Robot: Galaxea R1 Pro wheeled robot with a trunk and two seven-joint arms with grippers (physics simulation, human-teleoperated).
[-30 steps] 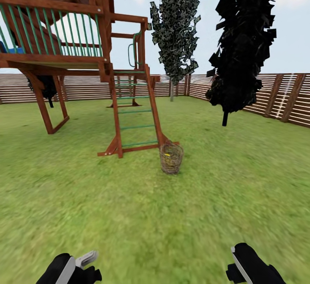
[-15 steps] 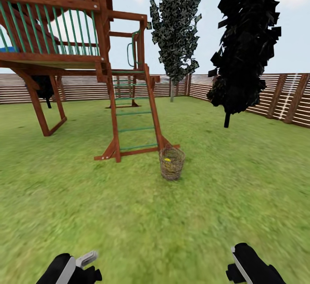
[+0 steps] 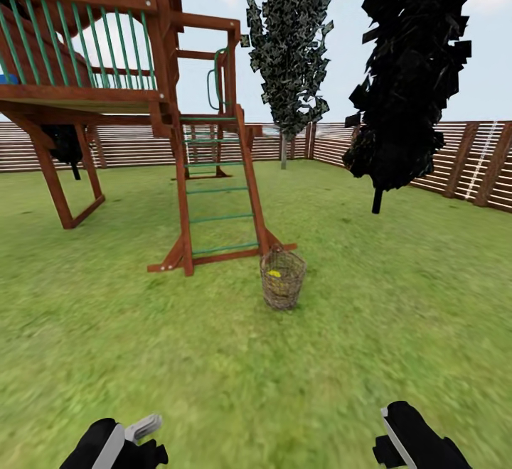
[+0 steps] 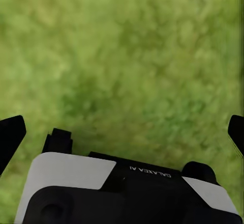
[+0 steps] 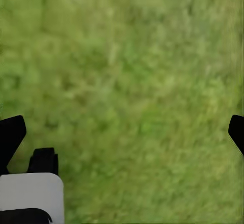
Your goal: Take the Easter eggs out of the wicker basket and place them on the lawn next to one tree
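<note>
The wicker basket (image 3: pixel 282 279) stands on the lawn (image 3: pixel 370 327) beside a ladder's foot (image 3: pixel 220 252), yellow showing inside, while both arms hang low, left end effector (image 4: pixel 122 132) and right end effector (image 5: pixel 122 132) spread wide, empty.

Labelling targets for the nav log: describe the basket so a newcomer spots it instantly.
Find the wooden play tower and follow its green-runged ladder down to the lawn. Beside the ladder's right foot stands the wicker basket. It is the lone brown woven tub on the grass, with something yellow inside.

My head camera is looking forward and down across the lawn (image 3: pixel 213 369). Both my wrist cameras are facing straight down at that same grass, close up.
</note>
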